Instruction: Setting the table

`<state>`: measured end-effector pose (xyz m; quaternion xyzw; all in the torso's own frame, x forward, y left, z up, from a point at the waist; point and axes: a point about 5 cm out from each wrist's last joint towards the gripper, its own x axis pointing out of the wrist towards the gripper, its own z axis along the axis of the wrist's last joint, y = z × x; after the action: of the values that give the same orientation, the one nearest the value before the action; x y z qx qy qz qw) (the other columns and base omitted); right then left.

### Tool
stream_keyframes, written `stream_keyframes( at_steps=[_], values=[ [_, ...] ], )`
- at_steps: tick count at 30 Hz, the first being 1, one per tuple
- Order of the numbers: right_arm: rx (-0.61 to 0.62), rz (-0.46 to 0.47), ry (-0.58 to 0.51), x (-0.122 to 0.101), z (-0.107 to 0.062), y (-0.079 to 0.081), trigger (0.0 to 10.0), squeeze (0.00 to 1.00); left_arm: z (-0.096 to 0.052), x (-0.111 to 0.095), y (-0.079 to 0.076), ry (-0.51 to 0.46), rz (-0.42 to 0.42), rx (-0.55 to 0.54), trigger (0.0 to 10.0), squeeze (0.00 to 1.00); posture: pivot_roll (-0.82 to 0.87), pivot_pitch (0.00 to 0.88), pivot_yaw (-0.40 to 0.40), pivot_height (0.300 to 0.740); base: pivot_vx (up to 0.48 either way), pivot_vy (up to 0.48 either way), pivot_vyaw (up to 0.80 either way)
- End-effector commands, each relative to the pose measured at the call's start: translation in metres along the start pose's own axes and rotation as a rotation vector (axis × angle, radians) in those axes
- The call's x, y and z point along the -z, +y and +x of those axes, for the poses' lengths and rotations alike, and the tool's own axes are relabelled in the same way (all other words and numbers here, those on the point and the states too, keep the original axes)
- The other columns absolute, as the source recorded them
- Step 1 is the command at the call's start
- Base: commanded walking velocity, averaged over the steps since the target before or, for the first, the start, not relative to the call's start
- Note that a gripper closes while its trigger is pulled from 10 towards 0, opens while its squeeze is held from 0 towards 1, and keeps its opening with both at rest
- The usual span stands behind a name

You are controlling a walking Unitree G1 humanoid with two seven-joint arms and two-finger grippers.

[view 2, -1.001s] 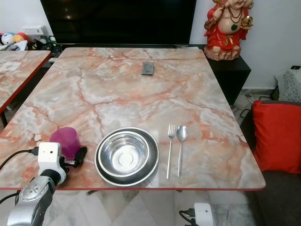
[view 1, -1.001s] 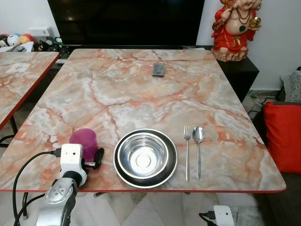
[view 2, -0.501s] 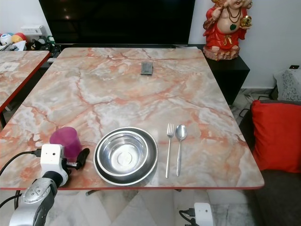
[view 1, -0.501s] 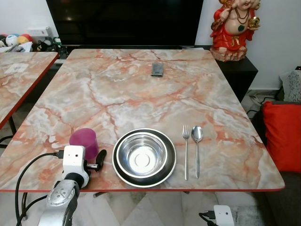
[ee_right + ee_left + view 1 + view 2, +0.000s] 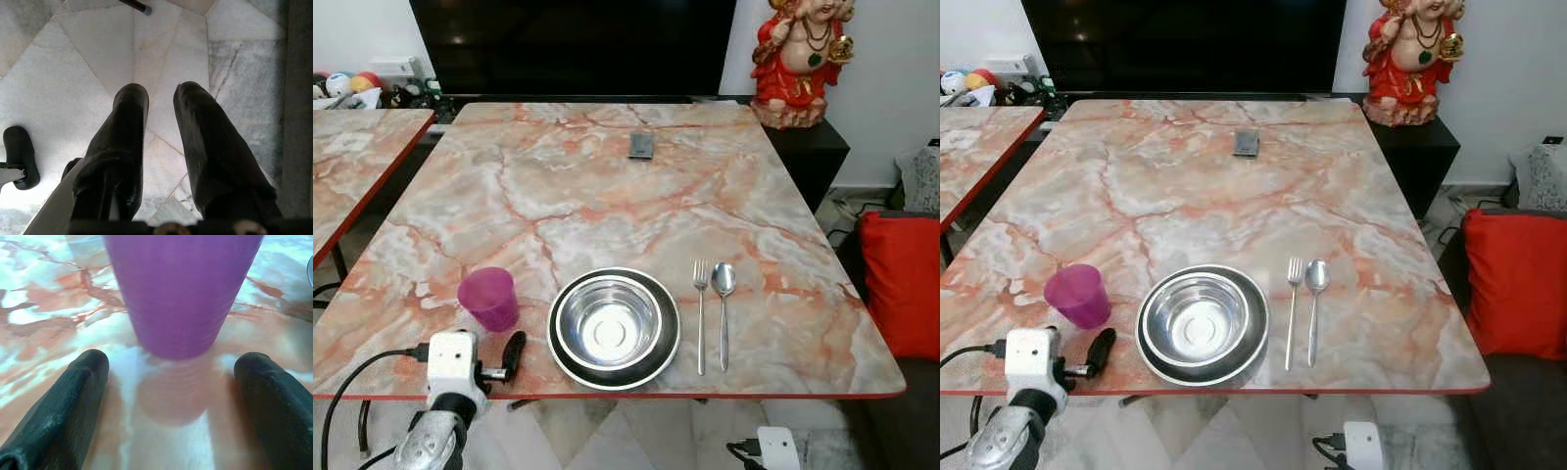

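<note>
Centrally, the marble table (image 5: 607, 196) is seen carrying a steel bowl (image 5: 613, 327) beside the left gripper (image 5: 171, 396), whose fingers (image 5: 58, 411) are spread wide and hold nothing; just ahead of them the purple cup (image 5: 489, 299) stands upright, untouched

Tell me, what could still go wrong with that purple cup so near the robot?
The purple cup stands free near the table's front edge, with the open left gripper just short of it. A forward nudge might tip it. It also sits close to the steel bowl, so a sideways bump could knock them together.
</note>
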<state>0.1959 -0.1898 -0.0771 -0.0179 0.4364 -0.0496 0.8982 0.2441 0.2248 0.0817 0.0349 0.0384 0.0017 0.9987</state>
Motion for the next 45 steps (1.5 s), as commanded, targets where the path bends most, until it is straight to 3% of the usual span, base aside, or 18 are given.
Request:
stream_keyframes(
  at_steps=[1, 11, 18, 21, 28, 33, 34, 35, 37, 38, 39, 40, 42, 45],
  values=[
    [-0.002, -0.004, 0.020, 0.005, -0.001, 0.000, 10.0, 0.00, -0.005, -0.004, 0.004, -0.025, 0.017, -0.014, 10.0, 0.00, -0.01, 0.056, -0.002, 0.740, 0.000, 0.000, 0.00],
    [0.000, -0.007, 0.019, 0.004, 0.000, -0.002, 10.0, 0.00, -0.043, -0.004, 0.015, -0.067, 0.063, -0.087, 10.0, 0.00, 0.00, 0.066, -0.011, 0.740, 0.000, 0.000, 0.00],
    [0.003, -0.008, 0.017, 0.002, 0.000, -0.003, 10.0, 0.00, -0.070, 0.000, 0.029, -0.041, 0.091, -0.176, 10.0, 0.00, 0.02, 0.073, -0.012, 0.740, 0.000, 0.000, 0.00],
    [0.002, -0.010, 0.015, 0.001, 0.000, -0.003, 10.0, 0.00, -0.105, 0.014, 0.068, 0.037, 0.174, -0.453, 10.0, 0.00, 0.03, 0.076, -0.012, 0.740, 0.000, 0.000, 0.00],
    [0.002, -0.008, 0.014, 0.000, 0.000, -0.001, 10.0, 0.00, -0.139, 0.042, 0.111, 0.269, 0.325, -0.793, 10.0, 0.00, 0.03, 0.074, -0.006, 0.740, 0.000, 0.000, 0.00],
    [0.005, -0.006, 0.015, 0.001, 0.000, -0.001, 10.0, 0.00, -0.141, 0.057, 0.114, 0.382, 0.335, -0.802, 10.0, 0.00, 0.03, 0.075, -0.005, 0.740, 0.000, 0.000, 0.00],
    [0.006, -0.006, 0.017, 0.001, 0.000, 0.000, 10.0, 0.00, -0.137, 0.067, 0.112, 0.443, 0.327, -0.768, 10.0, 0.00, 0.03, 0.074, -0.005, 0.740, 0.000, 0.000, 0.00],
    [0.006, -0.006, 0.017, 0.001, 0.000, 0.000, 10.0, 0.00, -0.131, 0.079, 0.107, 0.505, 0.288, -0.705, 10.0, 0.00, 0.03, 0.075, -0.004, 0.740, 0.000, 0.000, 0.00],
    [0.007, -0.005, 0.018, 0.001, 0.000, 0.000, 10.0, 0.00, -0.123, 0.086, 0.102, 0.522, 0.255, -0.655, 10.0, 0.00, 0.02, 0.074, -0.002, 0.740, 0.000, 0.000, 0.00],
    [0.008, -0.002, 0.019, 0.001, 0.000, 0.001, 10.0, 0.00, -0.110, 0.095, 0.089, 0.549, 0.234, -0.533, 10.0, 0.00, 0.01, 0.073, -0.001, 0.740, 0.000, 0.000, 0.00],
    [0.009, 0.000, 0.019, 0.001, 0.000, 0.001, 10.0, 0.00, -0.104, 0.098, 0.084, 0.554, 0.244, -0.488, 10.0, 0.00, 0.01, 0.071, 0.001, 0.740, 0.000, 0.000, 0.00],
    [0.009, 0.000, 0.019, 0.001, 0.000, 0.001, 10.0, 0.00, -0.104, 0.098, 0.084, 0.554, 0.244, -0.488, 10.0, 0.00, 0.01, 0.071, 0.001, 0.740, 0.000, 0.000, 0.00],
    [0.013, 0.005, 0.019, 0.002, 0.000, 0.001, 10.0, 0.00, -0.086, 0.107, 0.069, 0.571, 0.223, -0.393, 10.0, 0.00, 0.01, 0.068, 0.003, 0.740, 0.000, 0.000, 0.00],
    [0.015, 0.007, 0.020, 0.002, 0.000, 0.002, 10.0, 0.00, -0.072, 0.119, 0.051, 0.608, 0.165, -0.281, 10.0, 0.00, 0.00, 0.068, 0.001, 0.740, 0.000, 0.000, 0.00]
  ],
)
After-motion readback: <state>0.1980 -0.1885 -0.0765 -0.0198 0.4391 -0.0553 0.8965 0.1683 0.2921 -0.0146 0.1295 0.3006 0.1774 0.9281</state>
